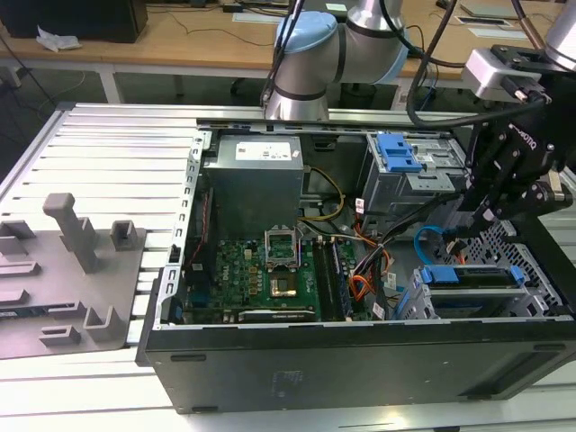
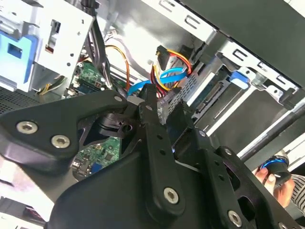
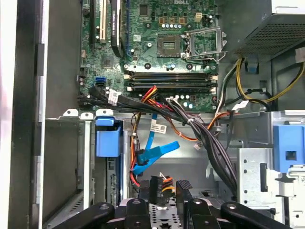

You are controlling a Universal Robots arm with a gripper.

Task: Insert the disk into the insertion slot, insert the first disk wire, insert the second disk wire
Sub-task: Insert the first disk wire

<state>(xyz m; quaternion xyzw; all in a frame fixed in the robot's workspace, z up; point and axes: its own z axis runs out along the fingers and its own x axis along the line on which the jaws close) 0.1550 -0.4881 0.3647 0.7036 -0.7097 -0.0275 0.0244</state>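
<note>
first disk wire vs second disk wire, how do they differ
Colour: the first disk wire is orange and red; the second disk wire is light blue. Build: the first is a bundle of thin strands; the second is one flat band. Both are thin and overlap in the second wrist view.

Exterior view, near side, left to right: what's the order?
Grey fixture plate → green motherboard → orange wire bundle → disk in its blue carrier, sitting in the low metal cage.
</note>
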